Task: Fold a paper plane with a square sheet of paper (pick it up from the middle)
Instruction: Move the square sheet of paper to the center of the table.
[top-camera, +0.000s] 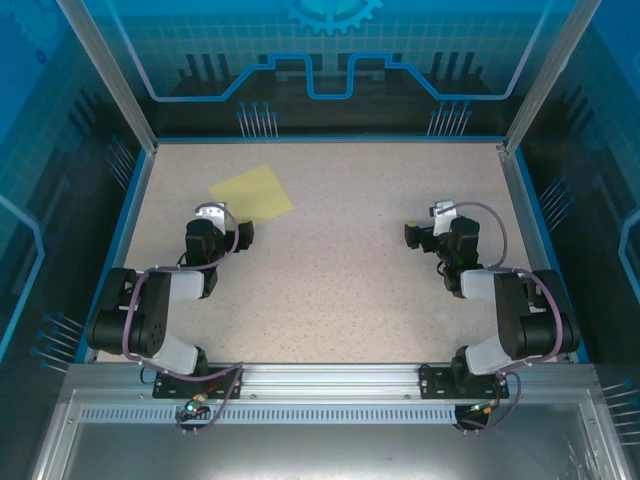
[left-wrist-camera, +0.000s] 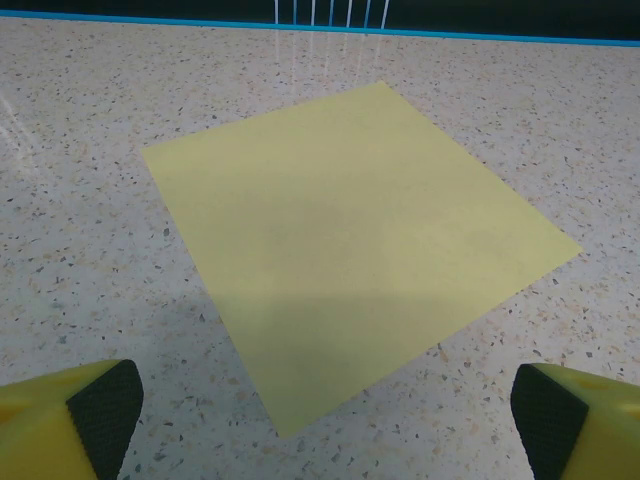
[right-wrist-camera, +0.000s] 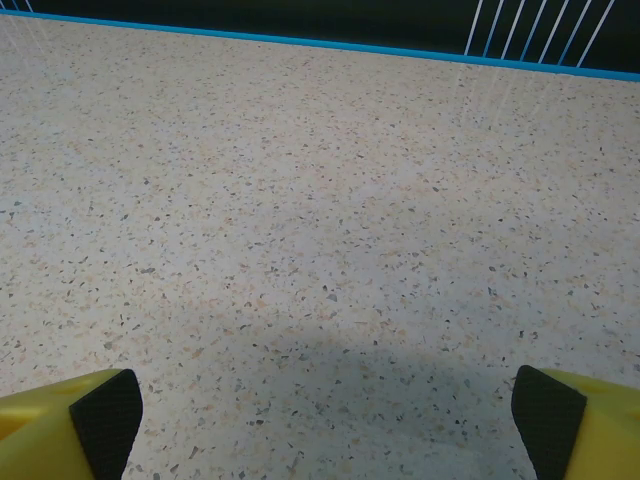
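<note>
The square sheet of paper (top-camera: 252, 194) lies flat and unfolded on the speckled table, at the back left. From the left wrist camera the pale-yellow sheet (left-wrist-camera: 350, 240) spreads out just ahead, one corner pointing back toward me. My left gripper (top-camera: 212, 212) hovers just behind that near corner, open, its yellow fingers (left-wrist-camera: 80, 420) wide apart with nothing between them. Over on the right side my right gripper (top-camera: 437, 214) is open above bare table, its black pads (right-wrist-camera: 105, 420) far apart and empty.
A blue rim (top-camera: 320, 139) and tall walls bound the table (top-camera: 340, 280) at the back and sides. Thin white and blue lines are printed on the back wall. Both arm bases sit on the metal rail (top-camera: 320, 378) at the near edge.
</note>
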